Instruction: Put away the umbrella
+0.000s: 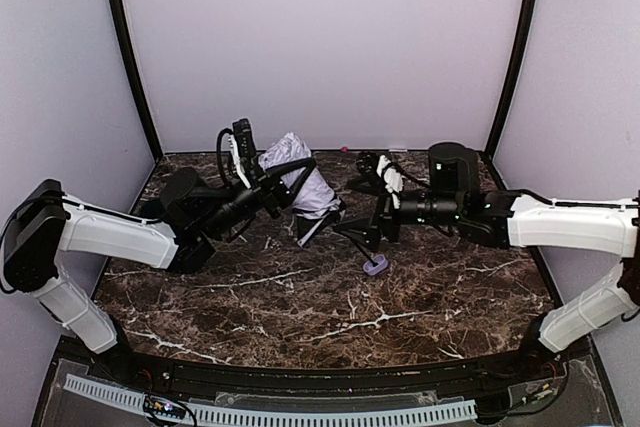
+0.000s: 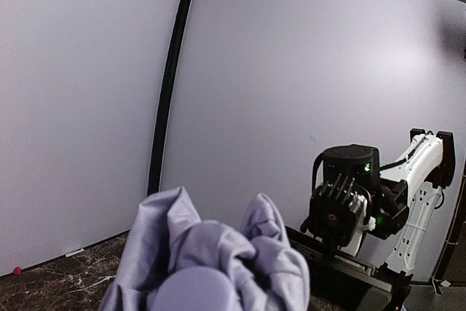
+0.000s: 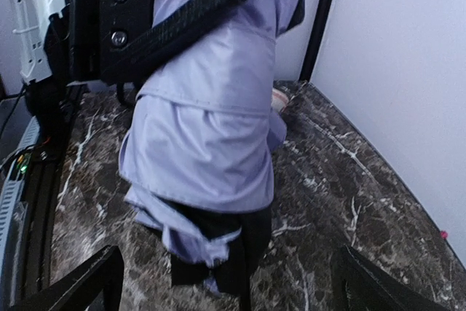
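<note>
Pale lavender fabric umbrella point(image 1: 298, 185) is held tilted over the dark marbled counter point(image 1: 300, 312), its bunched canopy pinched by the left fingers point(image 3: 182, 12). Its long axis is directed downward toward the right fingers point(image 3: 91, 282), which are spread and positioned nearer the shaft end.
</note>
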Controlling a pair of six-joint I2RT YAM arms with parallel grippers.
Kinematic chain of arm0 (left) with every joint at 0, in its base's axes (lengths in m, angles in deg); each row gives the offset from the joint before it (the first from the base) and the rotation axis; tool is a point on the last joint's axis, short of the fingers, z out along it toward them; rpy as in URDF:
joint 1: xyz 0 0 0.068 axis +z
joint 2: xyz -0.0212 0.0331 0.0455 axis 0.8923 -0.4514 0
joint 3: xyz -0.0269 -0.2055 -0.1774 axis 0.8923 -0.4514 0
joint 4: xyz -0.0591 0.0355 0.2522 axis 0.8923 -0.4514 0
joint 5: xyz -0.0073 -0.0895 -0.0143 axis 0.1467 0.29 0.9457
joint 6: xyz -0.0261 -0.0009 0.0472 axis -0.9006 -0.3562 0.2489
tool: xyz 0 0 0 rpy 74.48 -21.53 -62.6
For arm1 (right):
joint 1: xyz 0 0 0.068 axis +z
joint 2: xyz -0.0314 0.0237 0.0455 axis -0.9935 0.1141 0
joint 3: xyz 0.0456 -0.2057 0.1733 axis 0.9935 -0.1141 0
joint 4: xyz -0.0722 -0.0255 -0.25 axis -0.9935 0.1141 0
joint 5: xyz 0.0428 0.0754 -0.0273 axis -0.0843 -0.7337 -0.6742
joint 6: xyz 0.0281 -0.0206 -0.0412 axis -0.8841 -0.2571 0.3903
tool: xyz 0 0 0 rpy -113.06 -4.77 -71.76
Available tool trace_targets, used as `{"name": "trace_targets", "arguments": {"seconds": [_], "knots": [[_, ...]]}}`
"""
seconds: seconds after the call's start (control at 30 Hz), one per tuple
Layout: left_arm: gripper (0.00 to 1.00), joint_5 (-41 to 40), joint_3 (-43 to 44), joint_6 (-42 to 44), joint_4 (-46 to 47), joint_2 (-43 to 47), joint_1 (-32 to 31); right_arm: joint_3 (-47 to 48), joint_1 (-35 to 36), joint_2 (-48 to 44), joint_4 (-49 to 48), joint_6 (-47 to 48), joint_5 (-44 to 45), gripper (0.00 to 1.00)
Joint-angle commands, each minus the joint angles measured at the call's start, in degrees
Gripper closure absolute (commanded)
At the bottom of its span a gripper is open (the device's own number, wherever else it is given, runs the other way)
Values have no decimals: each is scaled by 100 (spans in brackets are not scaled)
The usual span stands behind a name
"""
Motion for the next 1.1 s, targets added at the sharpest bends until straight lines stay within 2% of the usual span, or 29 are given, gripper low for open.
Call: {"name": "trace_targets", "arguments": {"seconds": [0.0,0.1,0.23,0.43,0.53,0.73,0.87,0.97,1.07], "knots": [[92,823,-208,989,-450,95,44,280,-461,-561,1567,129,-1993,0],[92,1359,-116,1174,-616,154,40,521,-522,-546,1751,130,-2522,0],[92,1938,143,1322,-1262,255,29,976,-513,-95,1223,-777,-2251,1],[93,1974,671,1536,-2683,490,15,1354,-293,341,455,-1145,-2290,2],[99,1915,1109,1367,-3216,455,15,1536,-158,568,585,-980,-1988,5],[100,2335,1930,1260,-4018,182,6,1691,-127,633,309,-1111,-1599,26],[100,2393,2480,1725,-4779,193,-88,1880,-79,502,320,-1004,-1539,43],[100,2420,2811,2146,-5176,278,-206,2138,-64,452,473,-955,-1587,51],[100,2578,3144,2193,-5294,339,-247,2511,-63,424,694,-922,-1740,59]]}}
